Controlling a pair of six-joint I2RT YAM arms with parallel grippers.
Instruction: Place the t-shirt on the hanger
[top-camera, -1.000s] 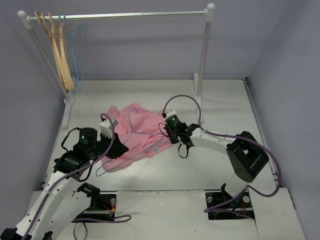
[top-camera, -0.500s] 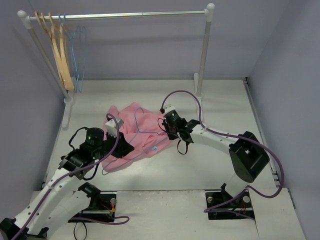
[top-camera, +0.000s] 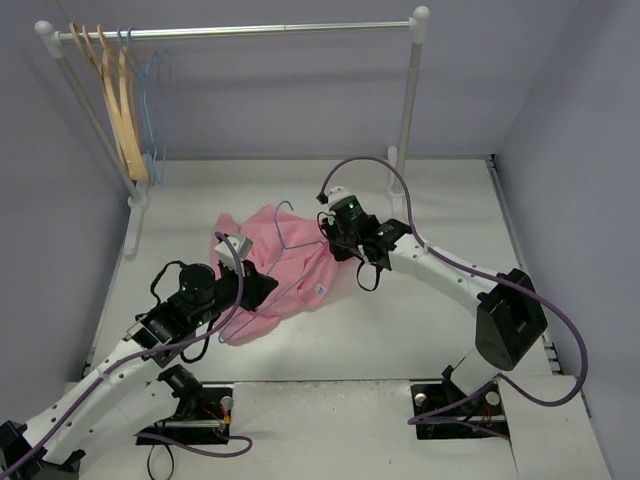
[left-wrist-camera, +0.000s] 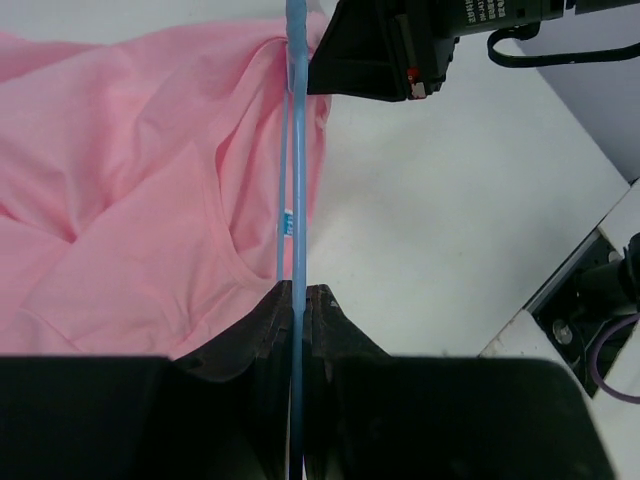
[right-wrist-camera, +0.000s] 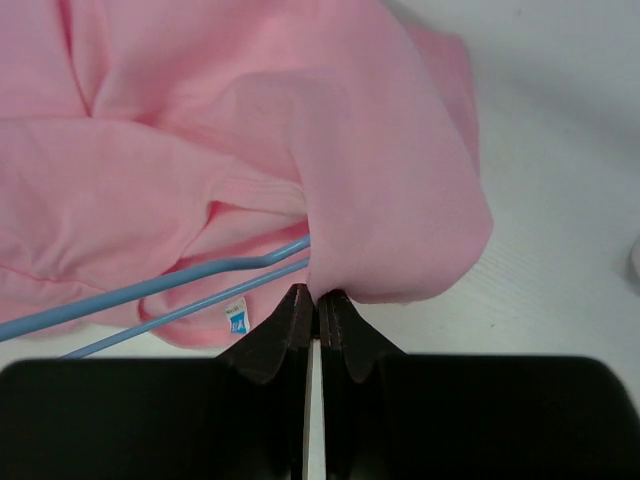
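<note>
Pale-blue wire sits clamped between the left fingers (left-wrist-camera: 322, 312), which are closed tight on the hanger (left-wrist-camera: 296, 150) at its near end. From there the hanger's long axis runs straight ahead, toward the other arm. It passes over the neck of the pink shirt (left-wrist-camera: 130, 200), just beside the small label (left-wrist-camera: 288, 220). The shirt lies crumpled on the worktop (top-camera: 400, 320) mid-way between the arms, with most of its cloth to the left of the wire.

At the far end, the right fingers (right-wrist-camera: 290, 322) are shut on a fold of the shirt's edge. In the right wrist view, two strands of wire slip under that fold just left of the pinch. So the coming move seems to turn on this: the held fold lies right at the hanger's far end, and the right arm is nearer to it. Drawing the cloth along the wire, or pushing the wire deeper, looks like the next step. The bunched cloth on the left may snag.

Well apart at the back left, the rack (top-camera: 240, 32) carries wooden hangers (top-camera: 120, 110), out of the way.
</note>
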